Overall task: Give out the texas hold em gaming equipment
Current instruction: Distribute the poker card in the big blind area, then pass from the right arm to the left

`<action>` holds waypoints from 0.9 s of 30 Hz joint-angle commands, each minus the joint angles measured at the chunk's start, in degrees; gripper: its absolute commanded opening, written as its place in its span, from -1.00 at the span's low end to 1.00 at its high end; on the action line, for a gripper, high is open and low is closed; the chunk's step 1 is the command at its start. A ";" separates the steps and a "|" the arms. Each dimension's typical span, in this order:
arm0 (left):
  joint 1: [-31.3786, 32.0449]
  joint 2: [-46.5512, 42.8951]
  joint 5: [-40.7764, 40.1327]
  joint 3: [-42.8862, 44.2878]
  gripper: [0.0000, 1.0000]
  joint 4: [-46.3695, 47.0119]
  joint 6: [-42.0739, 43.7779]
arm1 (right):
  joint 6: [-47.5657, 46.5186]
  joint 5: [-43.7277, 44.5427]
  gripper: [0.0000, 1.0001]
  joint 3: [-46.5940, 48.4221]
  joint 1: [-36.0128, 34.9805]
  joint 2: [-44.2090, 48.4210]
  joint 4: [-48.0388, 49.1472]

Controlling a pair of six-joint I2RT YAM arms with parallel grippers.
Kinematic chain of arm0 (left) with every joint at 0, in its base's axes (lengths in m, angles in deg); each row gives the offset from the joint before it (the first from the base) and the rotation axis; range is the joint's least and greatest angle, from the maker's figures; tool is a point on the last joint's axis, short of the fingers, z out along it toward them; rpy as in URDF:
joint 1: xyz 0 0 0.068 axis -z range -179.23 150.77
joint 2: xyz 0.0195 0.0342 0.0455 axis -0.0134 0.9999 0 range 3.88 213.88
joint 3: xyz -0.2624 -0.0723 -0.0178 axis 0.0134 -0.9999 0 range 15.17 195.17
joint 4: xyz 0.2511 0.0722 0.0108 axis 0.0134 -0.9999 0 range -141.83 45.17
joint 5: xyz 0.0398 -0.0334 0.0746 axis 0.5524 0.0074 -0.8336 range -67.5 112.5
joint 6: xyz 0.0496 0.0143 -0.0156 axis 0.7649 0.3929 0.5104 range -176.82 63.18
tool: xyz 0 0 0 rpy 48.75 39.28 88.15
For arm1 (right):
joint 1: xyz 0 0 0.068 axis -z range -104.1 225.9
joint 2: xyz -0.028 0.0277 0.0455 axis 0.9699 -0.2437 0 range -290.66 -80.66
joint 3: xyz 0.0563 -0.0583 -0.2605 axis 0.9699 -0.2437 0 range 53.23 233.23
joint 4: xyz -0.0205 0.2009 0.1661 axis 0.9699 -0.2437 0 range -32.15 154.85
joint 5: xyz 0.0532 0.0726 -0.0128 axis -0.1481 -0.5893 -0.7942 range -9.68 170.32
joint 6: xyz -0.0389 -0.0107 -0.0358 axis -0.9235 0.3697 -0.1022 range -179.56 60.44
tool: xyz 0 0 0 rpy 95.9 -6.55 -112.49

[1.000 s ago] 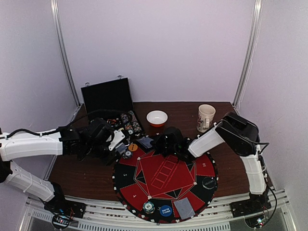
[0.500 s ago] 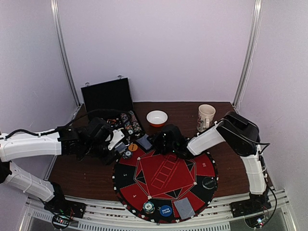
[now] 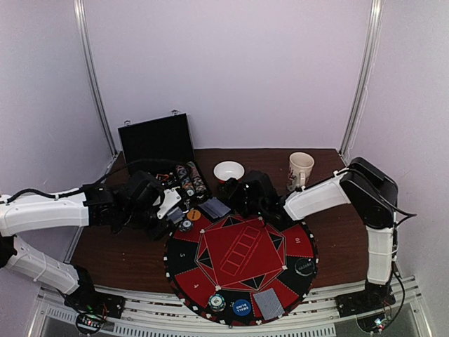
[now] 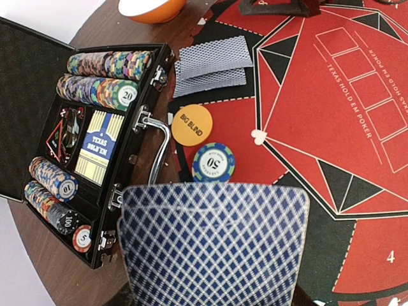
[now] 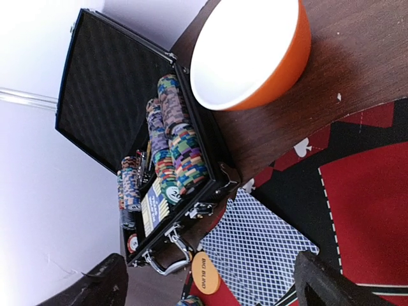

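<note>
R gripper fingers wide apart over two face-down cards on Texas Hold'em mat far-left edge, prob. one seat's hand. L gripper clamped on blue-backed deck just off mat's left edge, likely supply for more deals.

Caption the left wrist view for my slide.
Blue diamond-backed playing card up close; beyond, orange Big Blind disc, blue 50 chip, open black case.

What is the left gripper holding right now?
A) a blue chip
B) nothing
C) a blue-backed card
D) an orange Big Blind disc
C: the left wrist view shows a blue-backed card clamped in the left gripper, filling the foreground.
</note>
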 commanded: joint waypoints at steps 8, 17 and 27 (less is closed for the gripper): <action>-0.55 -1.05 1.80 1.50 0.05 1.78 1.93 | -12.02 0.41 0.89 -5.61 0.05 10.89 0.82; 0.42 0.15 9.88 4.97 0.01 2.43 9.17 | -48.63 -32.45 1.00 0.84 4.41 21.97 -17.42; 3.31 5.32 10.34 10.61 0.00 2.03 12.98 | -39.96 -51.43 0.89 2.09 4.06 19.15 -17.49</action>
